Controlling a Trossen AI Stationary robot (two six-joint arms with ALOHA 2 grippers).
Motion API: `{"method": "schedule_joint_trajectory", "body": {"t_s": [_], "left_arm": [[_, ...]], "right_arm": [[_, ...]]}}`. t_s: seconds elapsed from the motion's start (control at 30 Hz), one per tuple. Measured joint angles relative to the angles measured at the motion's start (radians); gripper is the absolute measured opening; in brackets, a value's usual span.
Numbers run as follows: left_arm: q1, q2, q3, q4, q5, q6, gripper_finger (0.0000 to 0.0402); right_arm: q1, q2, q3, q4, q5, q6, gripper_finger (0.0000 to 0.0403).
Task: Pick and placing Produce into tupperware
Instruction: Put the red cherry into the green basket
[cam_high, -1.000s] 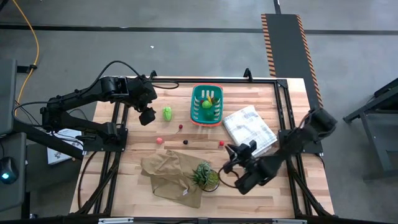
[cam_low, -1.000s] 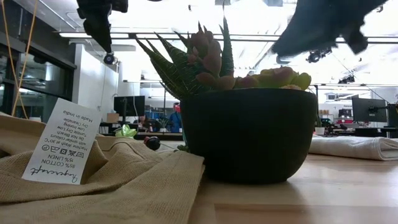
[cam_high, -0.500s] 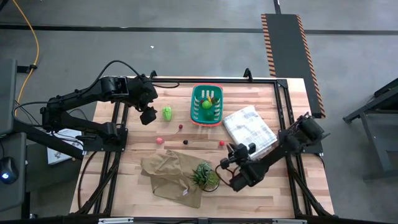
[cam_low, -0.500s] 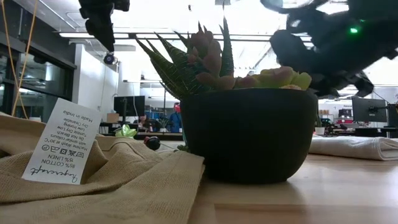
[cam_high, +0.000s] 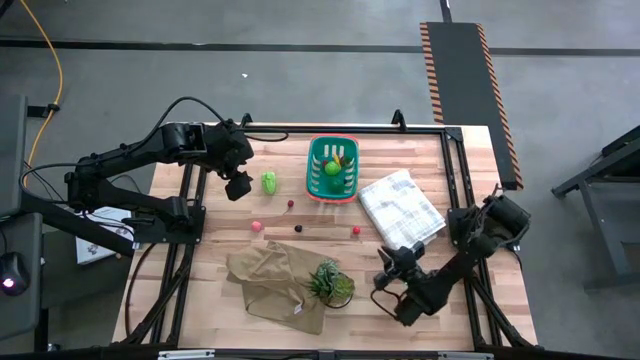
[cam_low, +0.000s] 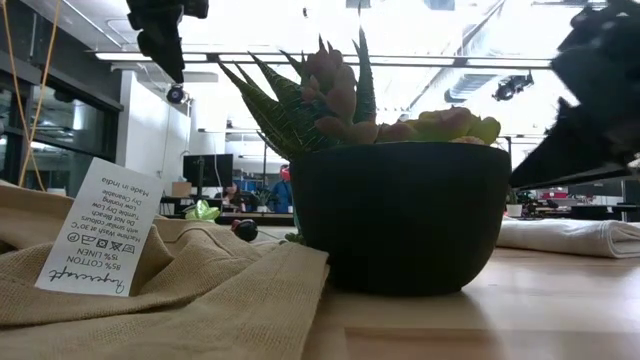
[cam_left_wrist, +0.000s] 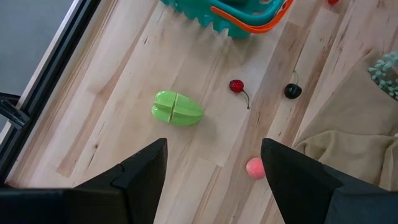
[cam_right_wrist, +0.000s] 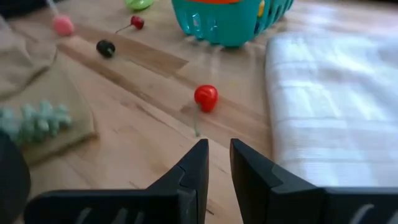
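2 hands empty: left hand (cam_high: 238, 186) gaping above green produce (cam_high: 269, 182), centre-left; next, descend, grasp; right hand (cam_right_wrist: 214, 163) nearly closed.

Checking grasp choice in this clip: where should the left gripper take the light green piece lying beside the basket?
Probably across the narrow middle of the light green piece, from straight above. It lies flat and oblong on bare wood, clear of the teal basket and red cherry. The left gripper hovers above it, open.
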Motion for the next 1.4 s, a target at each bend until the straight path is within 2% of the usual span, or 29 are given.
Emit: {"method": "schedule_joint_trajectory", "body": {"t_s": [0.17,0.4,0.5,0.63,0.83,0.97,1.03,1.23,1.4], "left_arm": [[0.000,0.000,0.000,0.000,0.000,0.000,0.0248],[0.000,0.000,0.000,0.000,0.000,0.000,0.0248],[0.000,0.000,0.000,0.000,0.000,0.000,0.0248],[0.000,0.000,0.000,0.000,0.000,0.000,0.0248],[0.000,0.000,0.000,-0.001,0.000,0.000,0.0248],[0.000,0.000,0.000,0.000,0.000,0.000,0.0248],[0.000,0.000,0.000,0.000,0.000,0.000,0.0248],[0.000,0.000,0.000,0.000,0.000,0.000,0.0248],[0.000,0.000,0.000,0.000,0.000,0.000,0.0248]], "right_arm": [[0.034,0.000,0.000,-0.084,-0.001,-0.020,0.0070],[0.060,0.000,0.000,-0.110,-0.004,-0.016,0.0150],[0.061,-0.003,0.000,-0.110,0.005,-0.016,0.0172],[0.055,-0.014,0.000,-0.119,0.012,-0.023,0.0177],[0.045,-0.065,-0.012,-0.183,0.022,-0.018,0.0164],[0.045,-0.160,-0.136,-0.025,0.023,-0.019,0.0154],[0.045,-0.221,-0.201,0.072,0.033,-0.073,0.0150],[0.029,-0.380,-0.302,0.284,0.022,-0.430,0.0142],[-0.004,-0.424,-0.372,0.503,0.014,-0.657,0.0142]]}}
